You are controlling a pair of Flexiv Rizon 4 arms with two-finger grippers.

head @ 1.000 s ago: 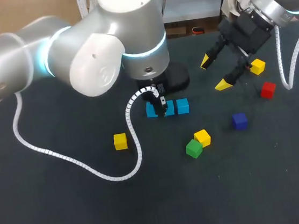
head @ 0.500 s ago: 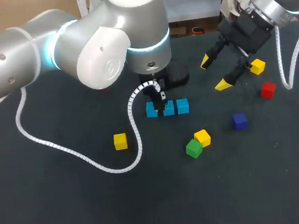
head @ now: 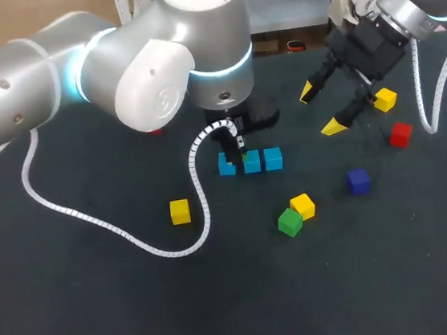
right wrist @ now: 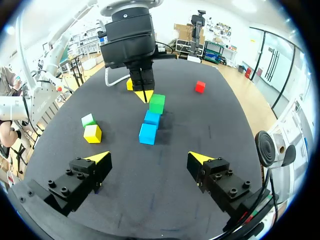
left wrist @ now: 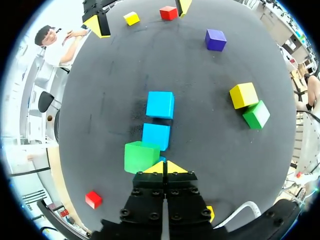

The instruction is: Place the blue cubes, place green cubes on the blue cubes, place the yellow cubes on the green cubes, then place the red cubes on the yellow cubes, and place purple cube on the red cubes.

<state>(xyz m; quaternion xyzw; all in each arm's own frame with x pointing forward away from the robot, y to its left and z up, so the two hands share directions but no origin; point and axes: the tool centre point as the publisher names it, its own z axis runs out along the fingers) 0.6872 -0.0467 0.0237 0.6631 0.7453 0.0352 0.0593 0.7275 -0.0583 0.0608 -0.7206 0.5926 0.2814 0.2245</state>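
Left gripper (left wrist: 164,167): yellow tips are pressing together, clamping nothing, and hanging just beside the stacked green cube (left wrist: 141,156). That cube is sitting across the end and middle blue cubes (head: 225,166) of a three-cube row. The middle blue cube (left wrist: 156,136) and outer blue cube (left wrist: 160,105) are lying close in line, only the outer one bare.

Right gripper (head: 321,109): fingers are standing wide apart, gripping nothing, and hovering over the desk (head: 366,281) at 2 o'clock of the row.

Head view, outward from the row:
- The purple cube (head: 358,180) is lying at 4 o'clock.
- The paired yellow cube (head: 302,205) is touching the loose green cube (head: 290,222) at 5 o'clock.
- The lone yellow cube (head: 180,211) is sitting at 8 o'clock.
- The near red cube (head: 401,133) and the far yellow cube (head: 385,100) are lying beside the right gripper.

The desk is showing a dark matte surface, with a white coiled cable (head: 93,227) trailing across it.

In the head view the left arm is hiding most of the stacked green cube. It is also hiding the second red cube (right wrist: 200,86).
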